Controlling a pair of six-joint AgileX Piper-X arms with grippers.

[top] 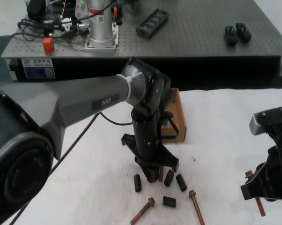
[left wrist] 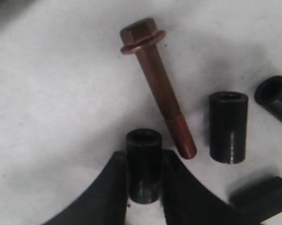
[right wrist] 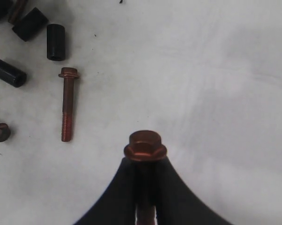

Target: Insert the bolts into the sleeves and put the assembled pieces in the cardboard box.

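Early days, I'd judge — the left gripper (left wrist: 144, 157) is clamped on a black sleeve (left wrist: 143, 180) at lower centre of the high view, the right gripper (right wrist: 145, 164) pinches a bolt (right wrist: 145, 146) at lower right, the two not yet joined, while spare sleeves (top: 169, 202) and spare bolts (top: 142, 211) lie loose — the cardboard box (top: 181, 119) waits mid-frame.

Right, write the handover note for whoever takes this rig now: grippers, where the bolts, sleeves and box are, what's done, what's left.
Left gripper: shut on a black sleeve, low over the white cloth.
Right gripper: shut on a bolt, off to the side of the pile.
Loose sleeves and loose bolts lie on the cloth around the left gripper.
Cardboard box: beyond the left arm, inside mostly hidden.
Done: one sleeve and one bolt gripped; no assembled piece is visible.
Left: push the bolt into the sleeve, box it, then repeat for the rest.
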